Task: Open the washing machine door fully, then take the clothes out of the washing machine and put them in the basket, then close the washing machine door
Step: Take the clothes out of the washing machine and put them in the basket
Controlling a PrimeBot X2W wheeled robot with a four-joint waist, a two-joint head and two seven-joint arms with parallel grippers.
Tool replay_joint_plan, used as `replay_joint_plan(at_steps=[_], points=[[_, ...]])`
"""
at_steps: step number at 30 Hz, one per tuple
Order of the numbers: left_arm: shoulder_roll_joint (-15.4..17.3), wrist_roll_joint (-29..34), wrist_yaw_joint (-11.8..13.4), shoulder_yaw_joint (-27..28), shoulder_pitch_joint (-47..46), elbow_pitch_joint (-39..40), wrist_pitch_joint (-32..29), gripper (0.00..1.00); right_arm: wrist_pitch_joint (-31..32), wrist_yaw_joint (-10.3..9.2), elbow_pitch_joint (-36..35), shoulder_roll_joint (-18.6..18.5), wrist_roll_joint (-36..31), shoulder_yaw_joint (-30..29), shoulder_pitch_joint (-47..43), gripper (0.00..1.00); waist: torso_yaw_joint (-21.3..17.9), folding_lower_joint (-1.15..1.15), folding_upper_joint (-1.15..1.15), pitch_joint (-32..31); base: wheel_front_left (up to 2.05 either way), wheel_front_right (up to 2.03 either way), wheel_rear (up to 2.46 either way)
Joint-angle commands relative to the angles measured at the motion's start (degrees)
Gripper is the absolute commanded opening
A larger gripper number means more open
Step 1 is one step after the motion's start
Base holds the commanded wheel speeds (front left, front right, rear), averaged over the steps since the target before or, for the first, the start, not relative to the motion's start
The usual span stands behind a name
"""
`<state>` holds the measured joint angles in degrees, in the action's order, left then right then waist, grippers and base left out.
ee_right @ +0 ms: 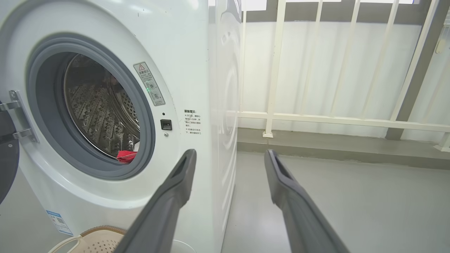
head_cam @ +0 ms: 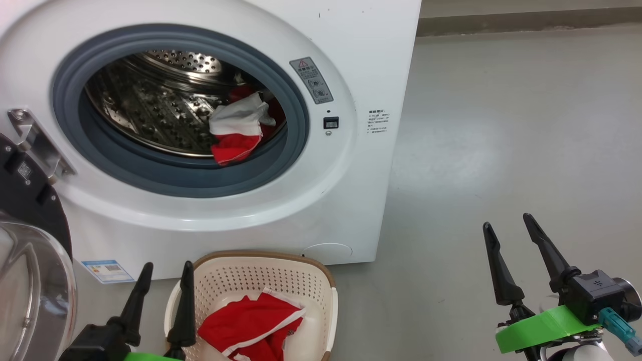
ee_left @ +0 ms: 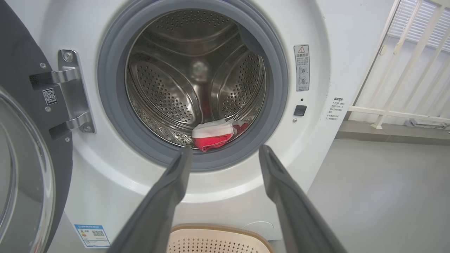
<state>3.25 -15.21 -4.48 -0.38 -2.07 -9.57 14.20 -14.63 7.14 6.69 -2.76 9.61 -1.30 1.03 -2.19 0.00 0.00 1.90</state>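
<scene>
Red and white, the clothes (head_cam: 238, 133) left to fetch lie bunched at the lower right of the drum (head_cam: 150, 105), just behind the grey gasket (head_cam: 298, 130) of the washing machine (head_cam: 361, 60). Another red garment (head_cam: 251, 326) lies in the basket (head_cam: 261, 256) below. The door (head_cam: 30, 200) stands swung wide. The left claw (head_cam: 168, 265) and the right claw (head_cam: 506, 221) are both spread wide and empty. The left claw looks better placed. It should go in over the gasket lip, pinch deep so both layers come, then lift clear before drawing back.
</scene>
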Motion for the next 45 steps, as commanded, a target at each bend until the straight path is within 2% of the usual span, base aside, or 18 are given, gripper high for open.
replay_joint_plan(at_steps=[1, 14, 27, 37, 45], points=[[1.1, -0.2, 0.5, 1.5, -0.4, 1.6, 0.2, 1.0, -0.4, 0.35, -1.7, -0.1, 0.6, 0.9, 0.5, 1.0, 0.0, 0.0, 0.0, 0.2, 0.0, 0.0, 0.0], [1.2, -0.8, 1.2, 0.8, -1.0, 1.4, 0.1, 1.0, -0.4, 0.35, -1.6, -0.1, 0.6, 1.0, 0.8, 1.0, 0.2, 0.0, 0.0, 1.3, 0.0, 0.0, 0.0], [1.2, -1.9, 0.8, -0.1, -5.5, -0.4, 0.2, 1.0, -0.4, 0.35, -2.3, -0.1, 0.3, 1.5, 3.0, 1.0, 0.7, 0.0, 0.0, 5.4, 0.0, 0.0, 0.0], [2.2, -1.8, 0.5, -0.7, -16.4, -3.9, 0.3, 1.0, -0.4, 0.35, -2.8, -0.1, -0.5, 2.6, 7.3, 1.0, 1.6, 0.0, 0.0, 12.5, 0.0, 0.0, 0.0], [2.8, -2.4, 0.0, -0.4, -27.9, -10.2, 0.5, 1.0, -0.4, 0.35, -3.5, -0.1, -1.1, 3.7, 11.4, 1.0, 1.1, 0.0, 0.0, 18.9, 0.0, 0.0, 0.0]])
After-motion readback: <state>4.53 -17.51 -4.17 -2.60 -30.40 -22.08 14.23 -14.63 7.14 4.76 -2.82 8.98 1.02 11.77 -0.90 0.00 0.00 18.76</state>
